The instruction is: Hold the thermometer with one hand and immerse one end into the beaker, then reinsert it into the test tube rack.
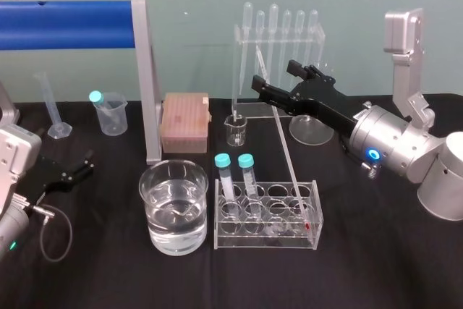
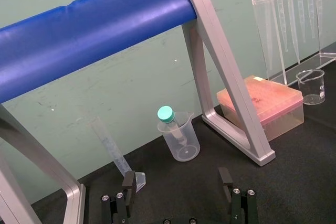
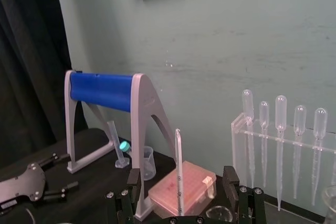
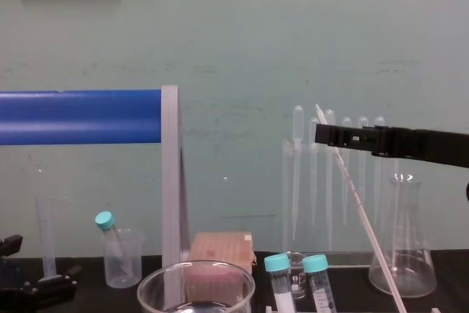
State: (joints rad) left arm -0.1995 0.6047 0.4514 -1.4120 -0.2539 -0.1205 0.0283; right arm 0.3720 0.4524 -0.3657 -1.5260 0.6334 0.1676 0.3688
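Glass, likely brittle and slick, the thermometer leans centre-frame; pinch its upper stem gently, where the right gripper straddles it unclosed; left gripper idles spread, lower left.

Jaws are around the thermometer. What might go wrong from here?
The thermometer leans in the test tube rack between the right gripper's open jaws; closing off-centre may lever it sideways. Lifting it tilted may drag the rack. The conical flask stands just behind. The left gripper is parked far left.
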